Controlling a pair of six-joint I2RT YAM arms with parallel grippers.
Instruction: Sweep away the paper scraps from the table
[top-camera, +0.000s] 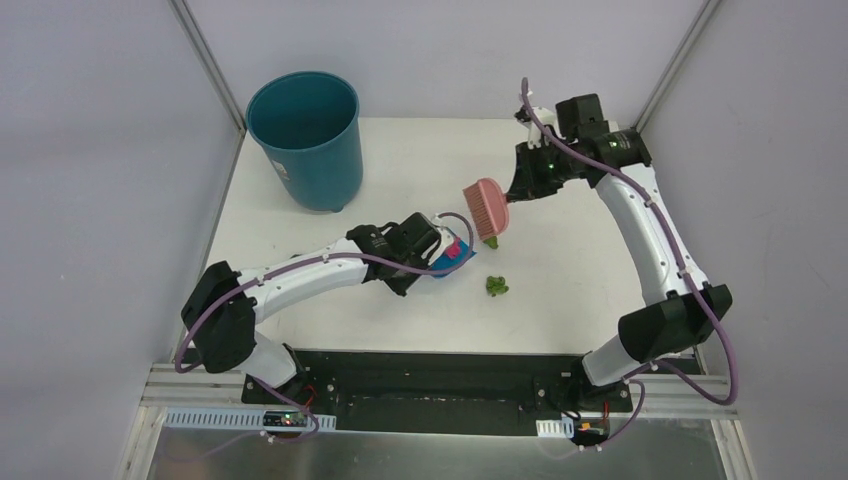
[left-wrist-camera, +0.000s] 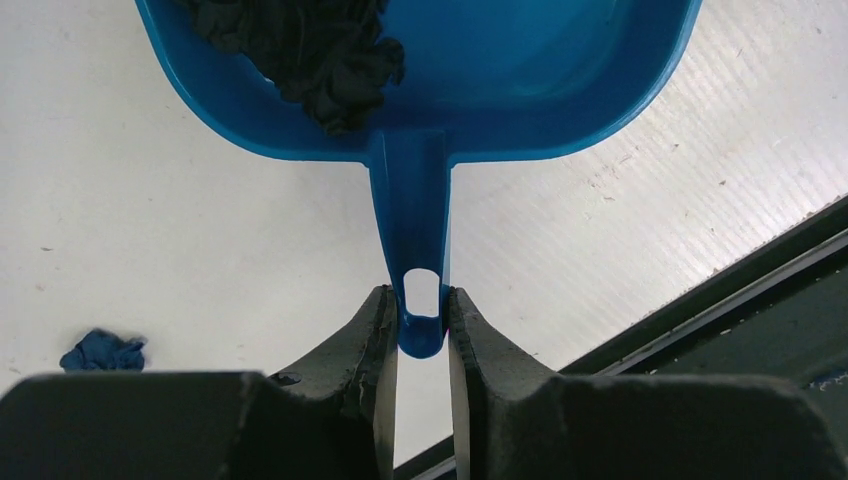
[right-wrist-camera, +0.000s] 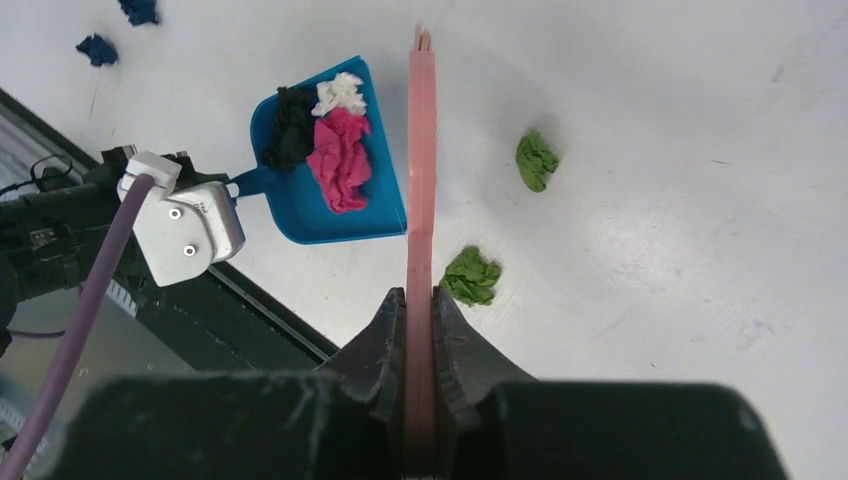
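Observation:
My left gripper is shut on the handle of the blue dustpan, which rests on the white table. In the pan lie magenta, black and white paper scraps. My right gripper is shut on the pink brush, held just right of the pan. Two green scraps lie on the table beside the brush. Dark blue scraps lie on the table on the pan's far side from the brush.
A teal round bin stands at the table's back left corner. A black strip runs along the near edge by the arm bases. Grey walls close in the left, back and right sides.

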